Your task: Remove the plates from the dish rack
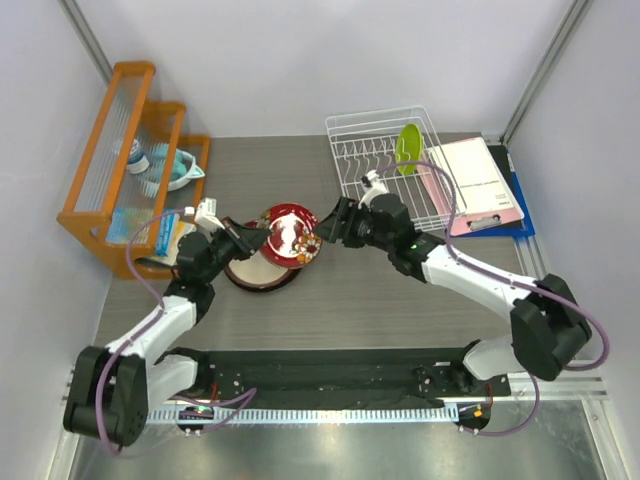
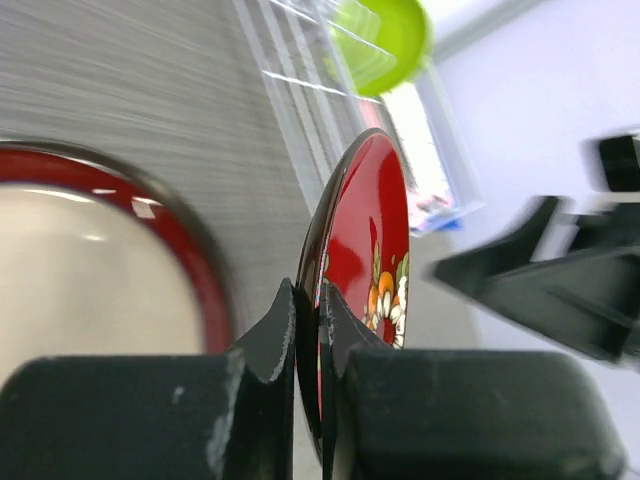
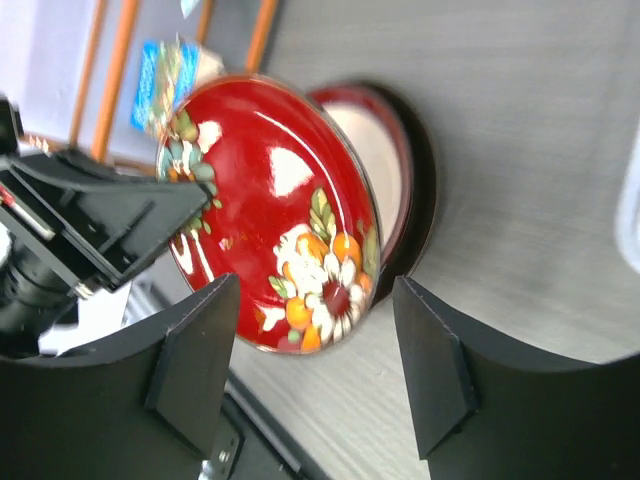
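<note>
1. Plainly, the left gripper (image 2: 308,300) has its jaws clamped on the rim of the red plate (image 2: 375,240), one finger on each face.
2. That red plate, painted with flowers, is held tilted in the air above the table (image 1: 400,300), just over a cream plate (image 1: 250,272).
3. The cream plate has a dark red rim and lies flat on the table, with a darker rim showing under it.
4. The right gripper (image 3: 315,290) has its jaws apart, one on each side of the red plate's opposite edge. Neither finger presses on the plate.
5. The green plate (image 1: 407,148) stands upright in the dish rack (image 1: 360,135) at the far right of the table.
6. An orange shelf (image 1: 125,150) stands at the far left, and a pink clipboard (image 1: 480,185) lies just right of the rack.
</note>
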